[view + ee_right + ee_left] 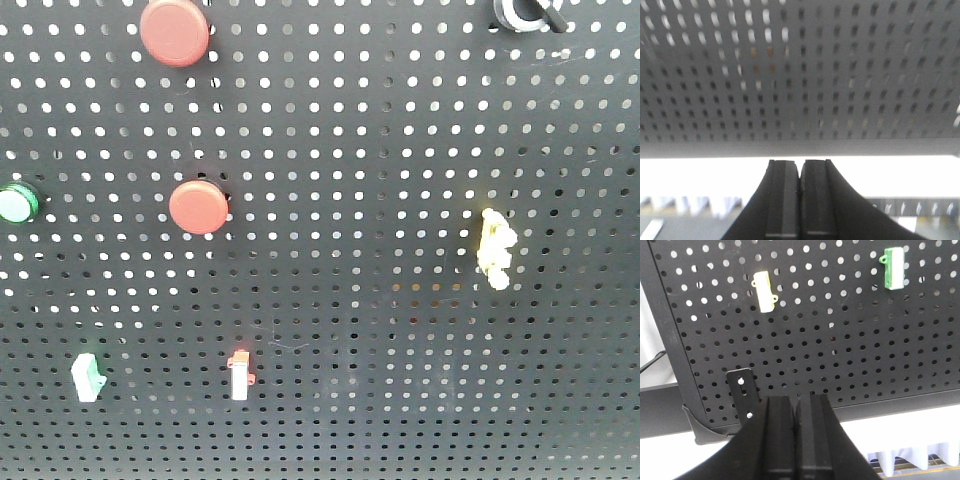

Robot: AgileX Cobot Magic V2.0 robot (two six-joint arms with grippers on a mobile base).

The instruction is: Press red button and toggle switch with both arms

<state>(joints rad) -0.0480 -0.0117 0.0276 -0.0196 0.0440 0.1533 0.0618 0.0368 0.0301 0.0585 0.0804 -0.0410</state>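
Left gripper [796, 407]: fingers [777, 435] pressed together, nothing between them, touching nothing. It points up at the lower part of the black pegboard [840, 340], tips near the board's bottom edge, just beside a small black bracket [744, 395] with two screws at the lower left corner. Above it on the board: a pale yellow tab [764, 291] upper left and a green-and-white tab [894, 268] upper right, both well apart from the tips. Right gripper [799, 170]: fingers [782, 200] also closed flat against each other, empty, aimed up at the underside of the board [800, 75]; tips sit below the board's lower edge, not touching it; view is blurry so no board parts can be made out there. Front view shows neither arm. Toggle switch [528, 13]: at the top right edge of that view, silvery ring with black lever, partly cut off. Two red buttons: upper one [175, 31] at top left, lower one [199, 206] left of centre, below it. Green button [18, 202] at the left edge, level with the lower red one. Yellow clip [495, 248] on the right side. White tab with green tip [87, 377] lower left; white tab with red tip [240, 375] beside it toward centre. No desk surface identifiable.
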